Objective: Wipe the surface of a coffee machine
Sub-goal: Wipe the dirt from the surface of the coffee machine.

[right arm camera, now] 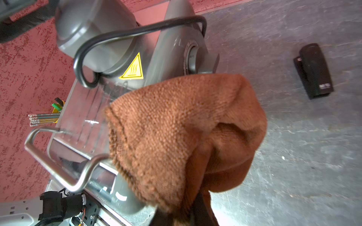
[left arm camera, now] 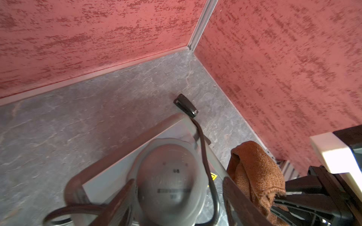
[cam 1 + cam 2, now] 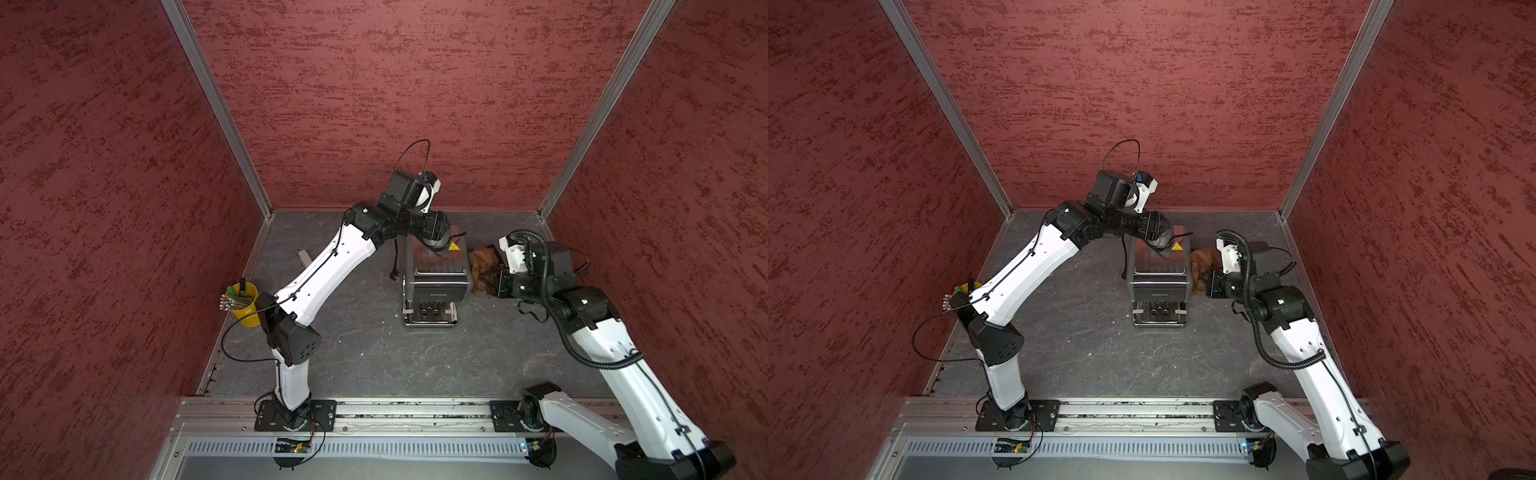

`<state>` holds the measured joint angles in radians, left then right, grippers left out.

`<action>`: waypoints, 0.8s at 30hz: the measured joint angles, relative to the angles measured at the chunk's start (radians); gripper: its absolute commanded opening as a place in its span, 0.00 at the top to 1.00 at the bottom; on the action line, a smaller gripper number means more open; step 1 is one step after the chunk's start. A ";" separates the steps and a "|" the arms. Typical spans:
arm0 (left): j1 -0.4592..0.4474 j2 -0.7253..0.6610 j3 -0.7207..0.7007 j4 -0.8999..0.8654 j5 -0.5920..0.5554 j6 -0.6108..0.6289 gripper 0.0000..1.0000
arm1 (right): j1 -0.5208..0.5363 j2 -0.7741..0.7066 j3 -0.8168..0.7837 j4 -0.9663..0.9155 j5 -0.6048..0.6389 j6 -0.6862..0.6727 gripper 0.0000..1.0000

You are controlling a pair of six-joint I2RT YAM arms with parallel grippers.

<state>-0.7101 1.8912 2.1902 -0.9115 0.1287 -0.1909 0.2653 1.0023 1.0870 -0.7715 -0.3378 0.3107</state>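
Note:
The coffee machine (image 3: 436,286) (image 3: 1158,286) is a boxy grey-silver unit standing mid-table, its dark front panel and drip tray facing the rail. A rounded grey dome (image 2: 170,176) (image 1: 94,23) sits on its rear top, beside a yellow warning sticker (image 1: 133,69). My left gripper (image 3: 436,245) (image 2: 178,182) hangs over that dome, open, with one finger on each side of it. A black cord (image 2: 203,156) loops past the dome. My right gripper (image 3: 492,282) (image 1: 188,215) is shut on a brown cloth (image 3: 484,259) (image 1: 186,137) by the machine's right side.
A yellow cup of sticks (image 3: 245,303) stands by the left wall, behind my left arm. A small black device (image 2: 186,105) (image 1: 313,72) lies on the grey floor behind the machine. The cord's plug (image 3: 392,272) hangs off the machine's left side. Red walls enclose three sides.

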 measured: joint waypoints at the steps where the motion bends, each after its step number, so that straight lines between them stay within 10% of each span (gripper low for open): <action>1: 0.000 0.014 0.021 -0.010 -0.010 0.008 0.30 | -0.004 0.017 -0.003 0.021 -0.008 0.002 1.00; 24: -0.004 0.070 0.028 0.005 -0.038 0.023 0.31 | -0.134 0.234 -0.015 0.349 -0.105 0.013 1.00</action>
<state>-0.7139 1.9614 2.2185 -0.9066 0.0906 -0.1684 0.1318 1.2362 1.0721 -0.4229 -0.4423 0.3237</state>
